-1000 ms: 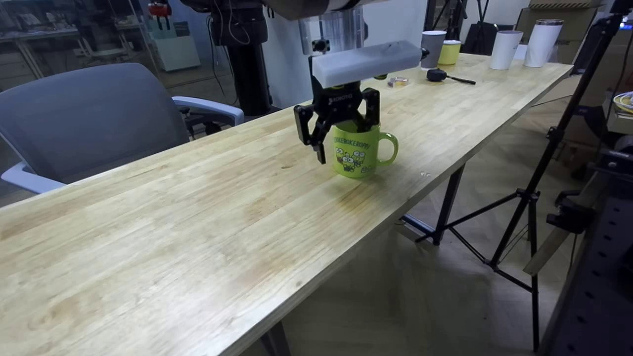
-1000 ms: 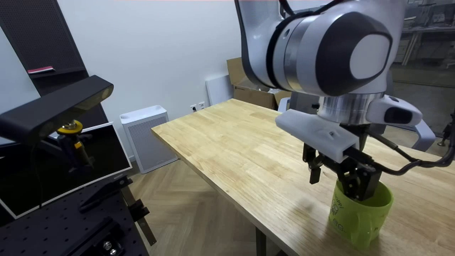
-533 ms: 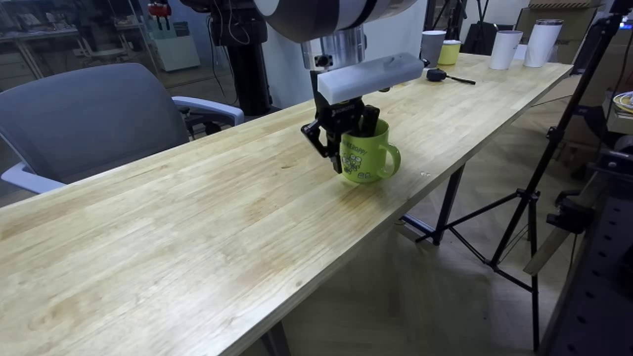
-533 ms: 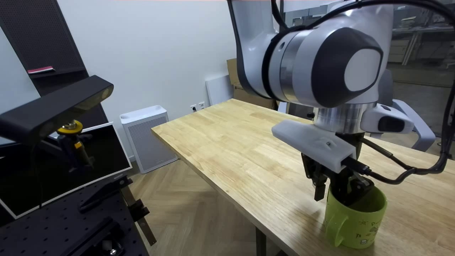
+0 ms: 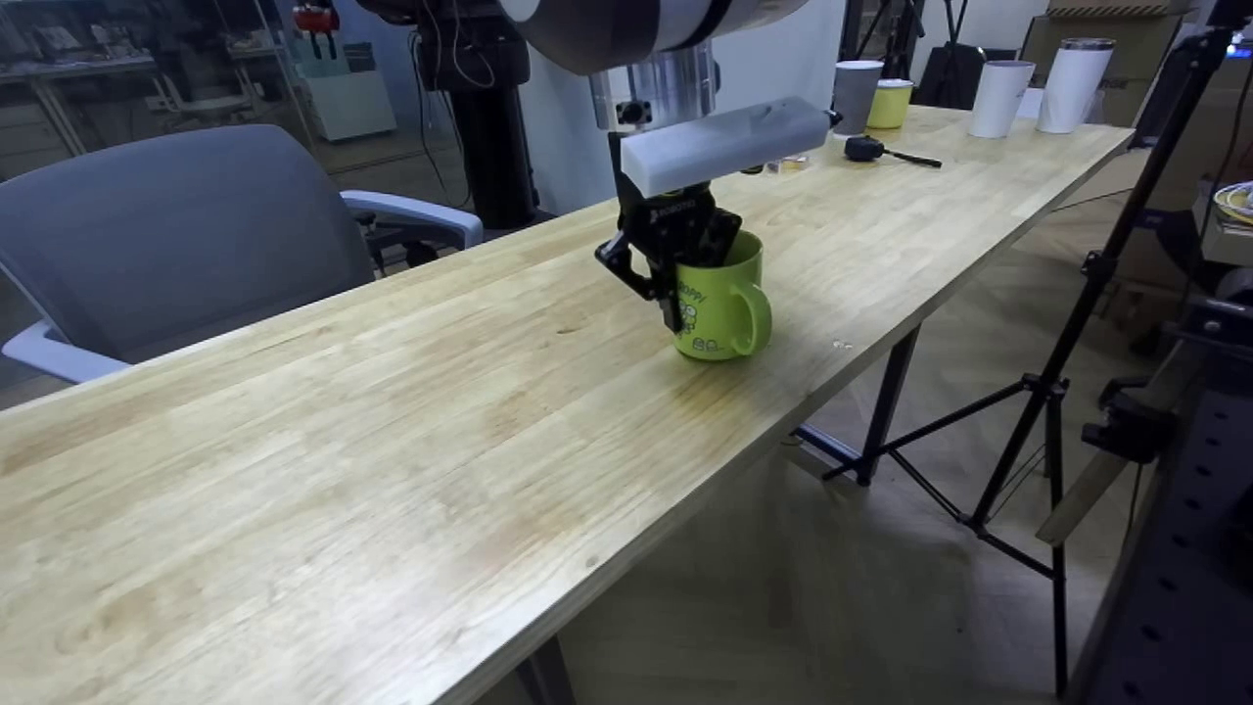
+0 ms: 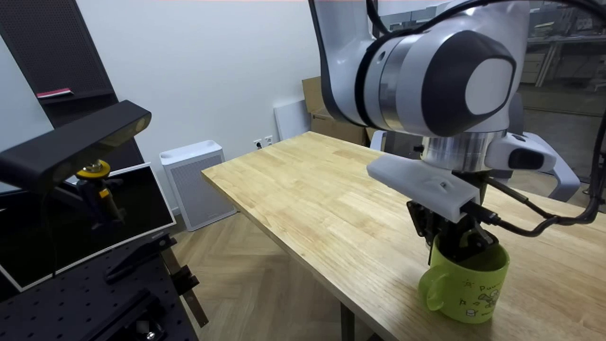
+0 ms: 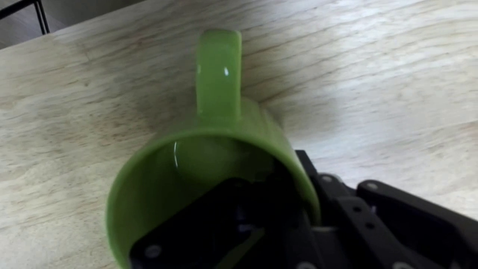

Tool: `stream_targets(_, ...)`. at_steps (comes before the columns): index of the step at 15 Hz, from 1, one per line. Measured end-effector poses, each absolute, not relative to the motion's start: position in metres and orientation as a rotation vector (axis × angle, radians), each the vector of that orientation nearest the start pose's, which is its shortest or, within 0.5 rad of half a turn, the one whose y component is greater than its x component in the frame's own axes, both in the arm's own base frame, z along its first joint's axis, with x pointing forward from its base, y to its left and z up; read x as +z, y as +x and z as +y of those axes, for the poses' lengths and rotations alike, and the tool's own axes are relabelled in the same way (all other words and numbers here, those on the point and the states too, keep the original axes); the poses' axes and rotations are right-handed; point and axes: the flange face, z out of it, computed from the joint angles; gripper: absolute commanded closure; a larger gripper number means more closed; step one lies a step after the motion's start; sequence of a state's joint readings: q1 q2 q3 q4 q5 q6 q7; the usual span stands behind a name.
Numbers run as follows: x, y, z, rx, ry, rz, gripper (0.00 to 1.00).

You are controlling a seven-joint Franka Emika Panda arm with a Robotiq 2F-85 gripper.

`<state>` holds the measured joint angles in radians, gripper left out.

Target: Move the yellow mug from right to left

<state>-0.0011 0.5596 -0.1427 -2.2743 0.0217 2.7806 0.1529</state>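
The yellow mug (image 5: 726, 315), lime-green and glossy with cartoon print, is upright at the tabletop in both exterior views. Its base touches the wood. My gripper (image 7: 297, 168) is shut on the mug's wall, one finger inside the cup and the other outside. In the wrist view the mug's handle (image 7: 218, 74) points up, away from the jaws. An exterior view shows the handle (image 6: 432, 289) on the near left side of the mug. The inner fingertip is hidden within the cup.
Wooden tabletop (image 5: 392, 460) stretches along both sides of the mug, its edge (image 5: 812, 397) close by. Farther off stand a grey cup (image 5: 856, 98), a small yellow cup (image 5: 890, 105), white tumblers (image 5: 1000, 100) and a black tape measure (image 5: 863, 149). An office chair (image 5: 186, 235) is alongside.
The gripper has come down over the rim and closed on the mug's wall. The mug has turned, its handle swinging round toward the table edge, and it has shifted slightly.
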Motion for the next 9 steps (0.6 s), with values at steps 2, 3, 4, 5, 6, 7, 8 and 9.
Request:
stream_targets(2, 0.116, 0.522, -0.081, 0.046, -3.172, 0.478, 0.98)
stream_targets(3, 0.121, 0.529, -0.081, 0.031, -3.170, 0.479, 0.98)
stream_targets(4, 0.127, 0.536, -0.081, 0.012, -3.167, 0.482, 0.98)
stream_targets(5, 0.133, 0.542, -0.082, -0.006, -3.164, 0.487, 0.98)
stream_targets(6, 0.139, 0.547, -0.082, -0.021, -3.159, 0.494, 0.98)
stream_targets(7, 0.145, 0.552, -0.083, -0.035, -3.153, 0.502, 0.98)
stream_targets(8, 0.149, 0.557, -0.083, -0.043, -3.145, 0.512, 0.98)
stream_targets(9, 0.153, 0.560, -0.083, -0.045, -3.135, 0.523, 0.98)
